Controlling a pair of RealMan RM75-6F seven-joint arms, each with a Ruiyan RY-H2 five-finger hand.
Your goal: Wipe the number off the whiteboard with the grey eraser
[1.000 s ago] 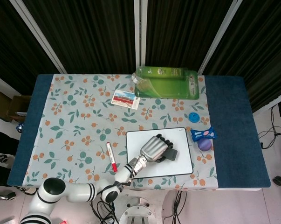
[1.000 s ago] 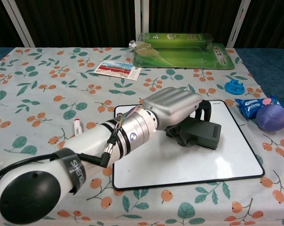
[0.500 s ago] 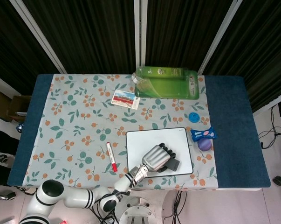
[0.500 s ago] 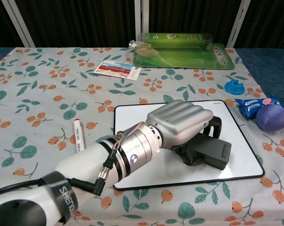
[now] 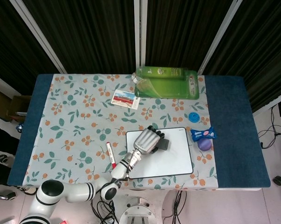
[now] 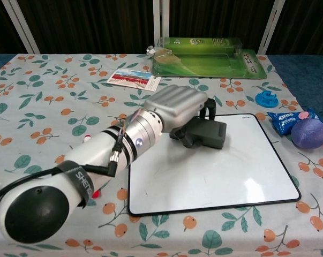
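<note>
My left hand grips the grey eraser and presses it on the far-middle part of the whiteboard. The board's white surface shows no number in either view. The hand's fingers curl over the eraser's top, hiding its left half. My right hand appears in neither view.
A red-capped marker lies left of the board. A blue snack packet, purple ball and blue ring sit to its right. A green package and a postcard lie further back.
The left hand has slid the eraser back and left, up to the far-middle part of the board.
</note>
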